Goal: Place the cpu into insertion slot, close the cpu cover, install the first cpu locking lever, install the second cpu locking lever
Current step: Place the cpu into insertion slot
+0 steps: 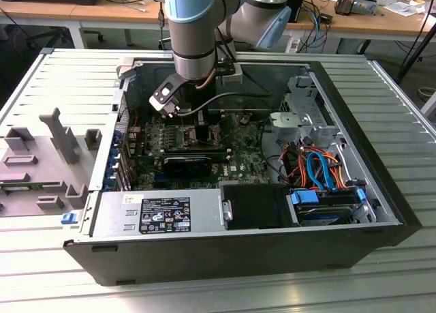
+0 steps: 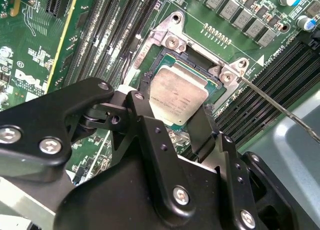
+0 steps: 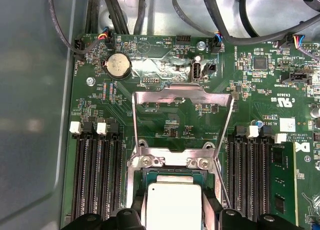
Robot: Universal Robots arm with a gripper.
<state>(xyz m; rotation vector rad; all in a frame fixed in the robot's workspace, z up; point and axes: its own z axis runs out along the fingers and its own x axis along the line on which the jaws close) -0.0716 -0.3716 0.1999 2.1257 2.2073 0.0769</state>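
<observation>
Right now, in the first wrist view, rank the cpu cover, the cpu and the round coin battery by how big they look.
Largest to smallest:
cpu cover
cpu, partly cropped and nearer the camera
coin battery

In the exterior view, wooden desks (image 1: 41, 9) with loose cables stood behind the gripper (image 1: 196, 118). A ribbed grey metal table (image 1: 381, 88) spread around it.

open cpu cover (image 3: 182, 95) and flanking memory slots (image 3: 95, 175) crowd the insertion slot (image 3: 172, 177).

cpu (image 2: 177, 97) over insertion slot (image 2: 197, 69) (cpu cover (image 3: 182, 93) behind)
</observation>
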